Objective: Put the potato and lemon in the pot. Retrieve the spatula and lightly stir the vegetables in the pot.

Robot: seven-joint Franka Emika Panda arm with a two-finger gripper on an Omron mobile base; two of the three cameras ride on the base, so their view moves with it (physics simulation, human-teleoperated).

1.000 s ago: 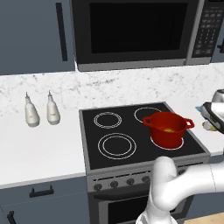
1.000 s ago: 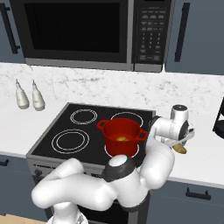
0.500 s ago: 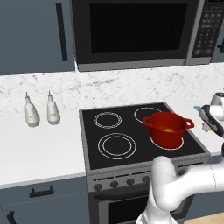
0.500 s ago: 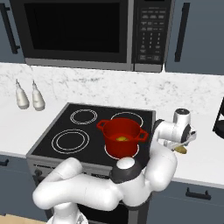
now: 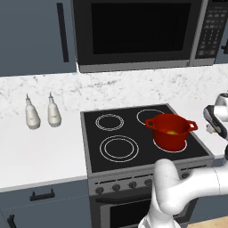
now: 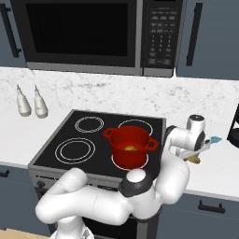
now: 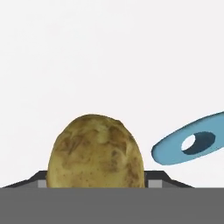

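Note:
The brown potato (image 7: 96,151) lies on the white counter right of the stove, also visible as potato (image 6: 194,159). My gripper (image 7: 98,180) is open and low over it, one fingertip on each side; whether they touch it is unclear. The gripper (image 6: 200,150) hangs from the hand at the stove's right edge, gripper (image 5: 214,128). The blue spatula (image 7: 192,142) lies just beside the potato; its tip shows behind the hand as spatula (image 6: 214,139). The red pot (image 6: 130,147) stands on the front right burner, pot (image 5: 170,131). The yellow lemon (image 6: 130,148) lies inside, lemon (image 5: 171,132).
Two pale bottles (image 5: 32,115) (image 5: 54,112) stand on the left counter. The black stove top (image 5: 118,149) has free burners left of the pot. A microwave (image 6: 93,32) hangs above. A dark appliance (image 6: 233,127) stands at the far right of the counter.
The hand has barely moved, staying right of the pot, over the potato on the counter. The pot and lemon have stayed put.

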